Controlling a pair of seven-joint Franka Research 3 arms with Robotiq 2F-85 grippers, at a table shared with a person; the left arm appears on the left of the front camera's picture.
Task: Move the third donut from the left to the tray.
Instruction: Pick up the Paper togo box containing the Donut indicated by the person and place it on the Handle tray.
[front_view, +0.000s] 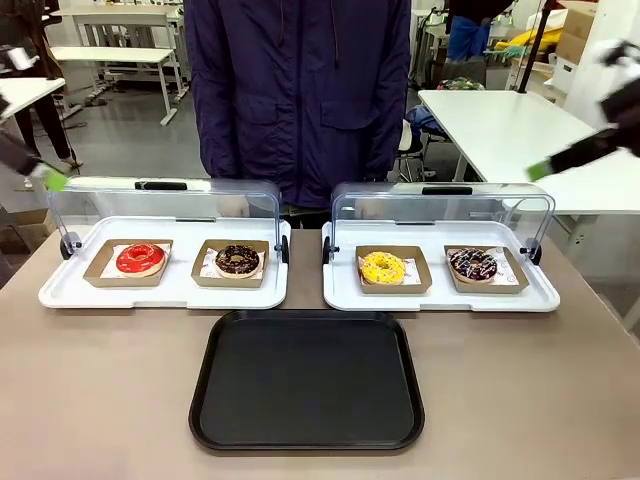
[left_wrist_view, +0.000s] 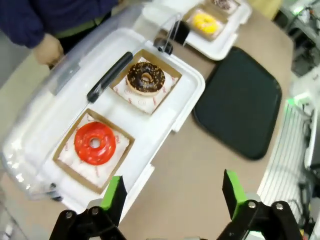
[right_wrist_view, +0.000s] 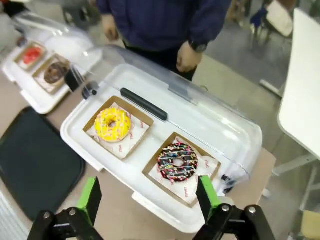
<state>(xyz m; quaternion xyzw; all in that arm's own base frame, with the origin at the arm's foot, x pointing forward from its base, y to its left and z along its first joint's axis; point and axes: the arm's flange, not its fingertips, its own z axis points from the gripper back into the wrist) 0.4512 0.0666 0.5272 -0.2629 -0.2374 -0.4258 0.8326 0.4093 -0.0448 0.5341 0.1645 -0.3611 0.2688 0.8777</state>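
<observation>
The yellow-glazed donut (front_view: 383, 267) lies in its brown cardboard holder at the left of the right-hand white tray; it also appears as the yellow donut (right_wrist_view: 113, 124) and far off as the yellow donut (left_wrist_view: 206, 22). The black tray (front_view: 307, 380) lies flat in front of both white trays, also seen as the black tray (left_wrist_view: 239, 100) and black tray (right_wrist_view: 32, 165). My left gripper (left_wrist_view: 172, 192) hovers open high above the left white tray's front edge. My right gripper (right_wrist_view: 149, 197) hovers open high above the right white tray. Their green tips show at the far left (front_view: 52, 179) and far right (front_view: 540, 170).
A red donut (front_view: 140, 258) and a chocolate donut (front_view: 237, 260) sit in the left white tray (front_view: 60, 290). A dark sprinkled donut (front_view: 472, 264) sits beside the yellow one. Both clear lids are swung open toward the person (front_view: 300, 90) standing at the far side.
</observation>
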